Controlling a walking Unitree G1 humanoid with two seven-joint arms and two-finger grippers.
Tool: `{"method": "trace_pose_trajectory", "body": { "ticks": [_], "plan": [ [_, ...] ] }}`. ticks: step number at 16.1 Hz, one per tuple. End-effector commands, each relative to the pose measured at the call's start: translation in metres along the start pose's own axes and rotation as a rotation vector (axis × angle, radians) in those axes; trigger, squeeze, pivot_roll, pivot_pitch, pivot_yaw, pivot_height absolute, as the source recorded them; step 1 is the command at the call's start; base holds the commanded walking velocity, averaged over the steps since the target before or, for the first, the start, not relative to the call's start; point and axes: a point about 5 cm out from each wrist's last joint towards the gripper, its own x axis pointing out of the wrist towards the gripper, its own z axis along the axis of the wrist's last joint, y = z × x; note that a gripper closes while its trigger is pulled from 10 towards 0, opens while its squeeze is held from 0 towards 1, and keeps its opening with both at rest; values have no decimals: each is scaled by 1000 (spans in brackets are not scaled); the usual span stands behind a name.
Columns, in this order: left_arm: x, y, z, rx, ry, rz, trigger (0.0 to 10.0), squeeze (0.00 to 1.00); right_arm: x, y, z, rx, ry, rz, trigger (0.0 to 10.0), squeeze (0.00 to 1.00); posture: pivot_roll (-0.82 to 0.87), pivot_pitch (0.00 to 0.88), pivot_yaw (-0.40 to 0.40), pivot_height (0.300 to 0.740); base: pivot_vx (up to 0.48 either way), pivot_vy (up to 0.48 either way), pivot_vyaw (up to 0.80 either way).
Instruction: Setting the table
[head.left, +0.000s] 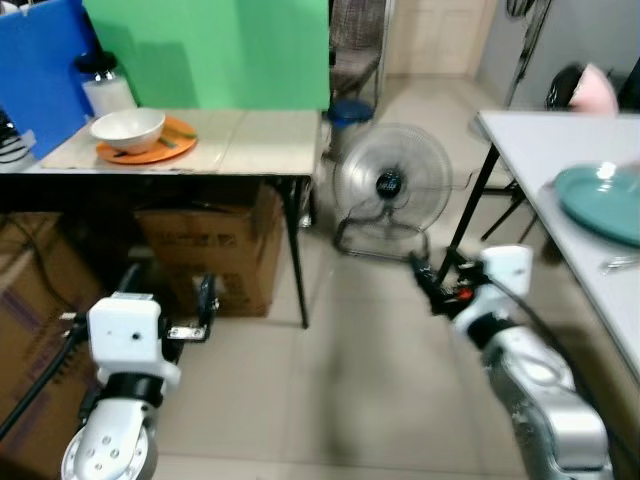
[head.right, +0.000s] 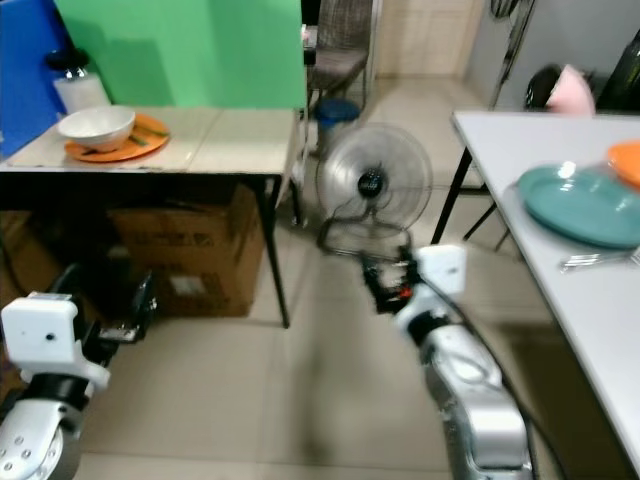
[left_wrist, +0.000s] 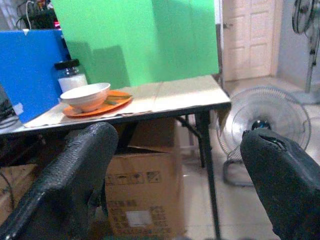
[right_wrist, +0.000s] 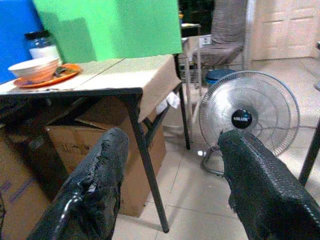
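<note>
A white bowl (head.left: 127, 128) sits on an orange plate (head.left: 152, 151) at the left end of the beige table (head.left: 265, 140). On the white table (head.left: 535, 135) to my right lies a teal plate (head.left: 603, 200), with cutlery (head.left: 620, 264) beside it and an orange dish (head.right: 625, 160) behind it. My left gripper (left_wrist: 177, 137) hangs low in front of the beige table, open and holding nothing. My right gripper (right_wrist: 176, 136) is held low between the two tables, pointing at the floor fan, also open and holding nothing.
A floor fan (head.left: 392, 185) stands between the tables. Cardboard boxes (head.left: 215, 250) fill the space under the beige table. A jar (head.left: 105, 85), a blue board (head.left: 40, 70) and a green board (head.left: 215, 50) stand at its back. A chair (head.left: 355, 45) is behind.
</note>
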Motion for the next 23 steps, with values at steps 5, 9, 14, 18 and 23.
{"method": "trace_pose_trajectory", "body": {
  "ticks": [5,9,14,18,23],
  "plan": [
    [1,5,2,-15,-8,25,10000,0,2,11,2,15,3,51,10000,0,-77,0,37,740,0,0,0],
    [-1,7,3,-34,-6,31,10000,0,3,12,2,22,9,73,10000,0,-73,0,35,740,294,0,0],
    [-3,6,4,-41,-10,27,10000,0,5,20,2,-40,16,141,10000,0,-62,0,27,740,338,0,160],
    [-5,8,4,-37,-13,27,10000,0,7,23,2,-47,10,165,10000,0,-53,0,23,740,346,0,800],
    [-7,14,6,-23,-23,46,10000,0,8,21,4,17,-7,164,10000,0,-47,0,17,740,347,0,160]
  ]
}}
